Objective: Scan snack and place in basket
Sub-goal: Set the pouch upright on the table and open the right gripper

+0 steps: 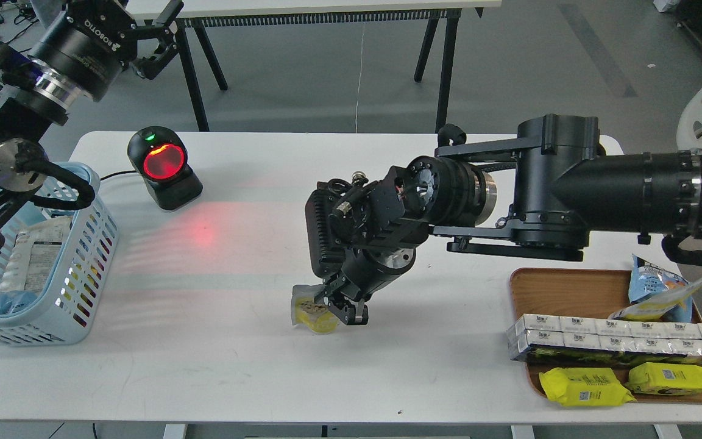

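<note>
The snack, a small yellow and grey-white pouch with a round picture of tan nuts, stands low on the white table near its middle front. My right gripper is shut on its top edge, with the arm reaching in from the right. The light blue basket stands at the table's left edge with several packs inside. My left gripper is open and empty, raised high at the upper left, beyond the table's back edge and above the basket side.
A black barcode scanner with a glowing red window stands at the back left and throws a red spot on the table. A brown wooden tray at the right front holds white boxes, yellow wrapped packs and a blue pouch.
</note>
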